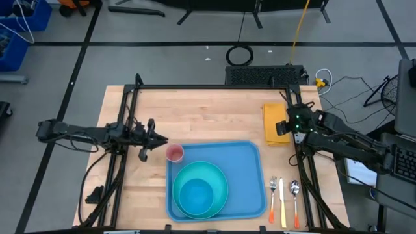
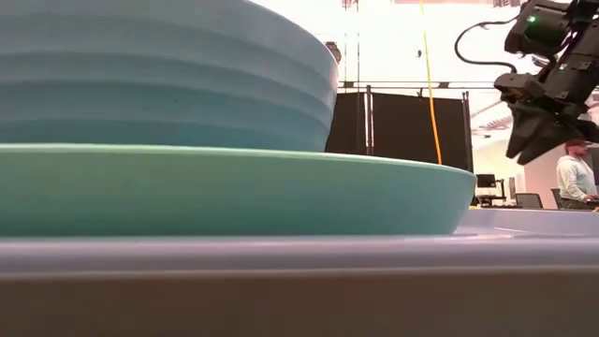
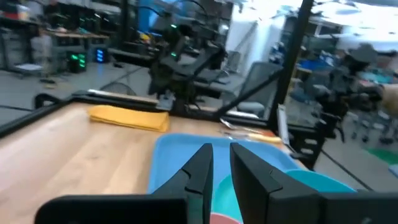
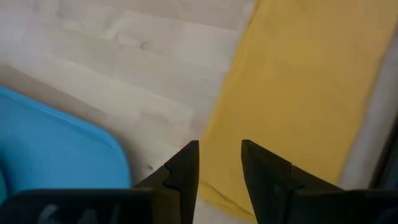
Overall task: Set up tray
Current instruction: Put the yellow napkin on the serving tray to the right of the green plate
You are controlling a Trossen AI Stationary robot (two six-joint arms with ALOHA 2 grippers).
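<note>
The blue tray (image 1: 247,169) lies at the table's near middle. On it rests a turquoise plate (image 1: 218,174) with a blue bowl (image 1: 195,195) in it. A small pink cup (image 1: 174,153) stands at the tray's far left corner. A yellow napkin (image 1: 272,117) lies flat on the table beyond the tray's far right corner. My left gripper (image 1: 162,140) hovers level just left of the cup, fingers a little apart (image 3: 221,149) and empty. My right gripper (image 1: 281,129) hangs open above the napkin's near edge (image 4: 219,146), well above the table (image 2: 529,150).
A fork (image 1: 273,194), a knife (image 1: 283,203) and a spoon (image 1: 295,195) lie side by side on the table right of the tray. Black frame rails run along the table's left, far and right sides. A person (image 2: 571,178) stands in the room behind.
</note>
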